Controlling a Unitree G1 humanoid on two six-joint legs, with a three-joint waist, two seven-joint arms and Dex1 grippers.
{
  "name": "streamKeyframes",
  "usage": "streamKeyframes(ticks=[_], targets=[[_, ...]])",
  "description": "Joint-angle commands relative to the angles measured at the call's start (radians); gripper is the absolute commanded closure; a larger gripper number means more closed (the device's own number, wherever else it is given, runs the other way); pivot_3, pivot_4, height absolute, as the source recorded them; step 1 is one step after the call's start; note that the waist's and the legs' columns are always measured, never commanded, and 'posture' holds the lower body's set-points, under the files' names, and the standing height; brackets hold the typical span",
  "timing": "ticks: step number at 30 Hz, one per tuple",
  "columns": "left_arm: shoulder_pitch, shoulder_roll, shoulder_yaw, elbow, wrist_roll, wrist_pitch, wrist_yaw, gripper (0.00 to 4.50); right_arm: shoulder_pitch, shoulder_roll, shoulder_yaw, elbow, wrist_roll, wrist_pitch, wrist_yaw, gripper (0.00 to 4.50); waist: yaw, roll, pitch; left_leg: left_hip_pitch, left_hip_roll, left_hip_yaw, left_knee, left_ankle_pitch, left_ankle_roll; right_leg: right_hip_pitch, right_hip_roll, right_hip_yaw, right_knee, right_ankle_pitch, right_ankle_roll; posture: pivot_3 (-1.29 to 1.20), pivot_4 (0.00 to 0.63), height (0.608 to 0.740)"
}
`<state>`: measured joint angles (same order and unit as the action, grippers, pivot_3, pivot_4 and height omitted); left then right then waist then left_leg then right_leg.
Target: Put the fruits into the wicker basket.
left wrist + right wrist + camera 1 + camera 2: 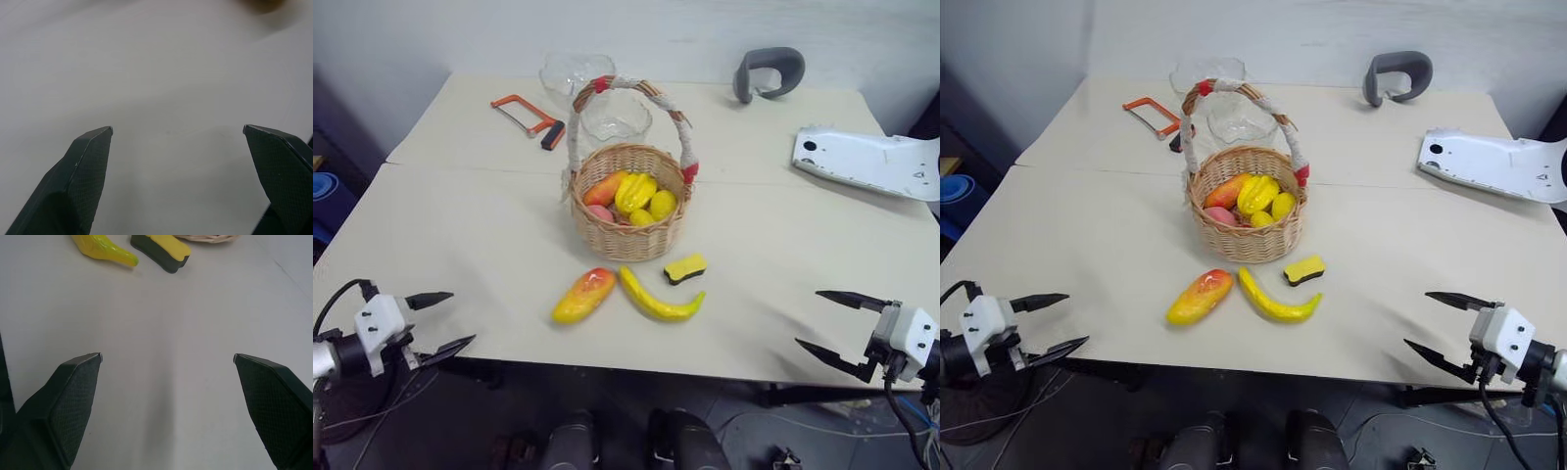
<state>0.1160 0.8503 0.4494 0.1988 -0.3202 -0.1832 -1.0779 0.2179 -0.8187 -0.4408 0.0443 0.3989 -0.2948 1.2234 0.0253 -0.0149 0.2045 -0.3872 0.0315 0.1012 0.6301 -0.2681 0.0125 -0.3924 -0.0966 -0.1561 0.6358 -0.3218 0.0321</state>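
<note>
The wicker basket (626,241) stands at the middle of the table and holds several toy fruits, yellow and red-orange. In front of it on the tabletop lie the red-orange and yellow mango (583,296) and, to its right, the curved yellow banana (658,302). My left gripper (462,317) hovers open at the table's near left edge, well left of the mango, with nothing between its fingers. My right gripper (808,317) is open and empty at the near right edge. The right wrist view looks toward the banana (100,247) and the basket's base (210,237).
A yellow-and-black sponge block (685,267) lies between the banana and the basket. Behind the basket are two clear glass bowls (576,73) and an orange hacksaw (527,116). A grey curved object (769,70) and a white shell part (867,159) lie at the far right.
</note>
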Motion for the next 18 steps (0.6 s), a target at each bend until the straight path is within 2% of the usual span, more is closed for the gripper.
streamKeyframes(ticks=[1, 7, 9, 11, 15, 18], targets=[[-0.006, 0.006, -0.008, 0.021, 0.017, -0.011, 0.017, 0.0, 0.03, -0.015, -0.036, -0.011, 0.031, 0.0, 0.013, 0.07, 0.0, 0.0, 0.0, 0.0, 0.0, 0.0, 0.0, 0.0, 0.0, 0.0, 0.0, 0.0, 0.0, 0.0, 0.0, 0.0, 0.15, 0.74], [-0.044, 0.026, -0.045, 0.046, -0.018, 0.017, -0.045, 0.0, 0.028, -0.023, -0.045, -0.002, 0.021, 0.014, -0.025, 0.07, -0.004, 0.0, 0.0, 0.001, 0.001, 0.001, 0.001, 0.0, 0.0, 0.0, 0.0, 0.0, 0.001, 0.0, 0.0, 0.0, 0.15, 0.74], [-0.076, 0.007, -0.039, 0.03, -0.103, 0.001, -0.132, 0.0, 0.01, -0.039, -0.046, -0.009, 0.037, 0.056, -0.03, 0.07, -0.003, 0.0, 0.0, 0.001, 0.001, 0.001, 0.001, 0.0, 0.0, 0.0, 0.0, 0.0, 0.001, 0.0, 0.0, 0.0, 0.15, 0.74], [-0.106, 0.0, -0.04, 0.028, -0.155, 0.029, -0.179, 0.0, -0.016, -0.081, -0.02, -0.059, 0.094, 0.184, -0.006, 0.07, -0.003, 0.001, 0.0, 0.001, 0.0, 0.001, 0.001, 0.0, 0.0, 0.0, 0.0, 0.001, 0.001, 0.0, 0.0, 0.0, 0.15, 0.74], [-0.139, 0.015, -0.098, -0.016, -0.206, 0.105, -0.286, 0.0, -0.196, -0.121, 0.122, -0.096, 0.064, 0.279, 0.01, 0.07, -0.018, 0.001, 0.0, 0.002, 0.001, 0.002, 0.002, 0.0, 0.0, 0.0, 0.0, 0.001, 0.002, 0.0, 0.0, 0.0, 0.15, 0.74], [-0.167, -0.017, -0.141, -0.119, -0.274, 0.227, -0.275, 0.0, -0.406, -0.093, 0.294, -0.045, -0.024, 0.32, 0.021, 0.07, -0.027, 0.001, 0.0, 0.001, 0.001, 0.002, 0.002, 0.0, 0.0, -0.001, 0.0, 0.001, 0.004, 0.0, 0.0, 0.0, 0.15, 0.74]])
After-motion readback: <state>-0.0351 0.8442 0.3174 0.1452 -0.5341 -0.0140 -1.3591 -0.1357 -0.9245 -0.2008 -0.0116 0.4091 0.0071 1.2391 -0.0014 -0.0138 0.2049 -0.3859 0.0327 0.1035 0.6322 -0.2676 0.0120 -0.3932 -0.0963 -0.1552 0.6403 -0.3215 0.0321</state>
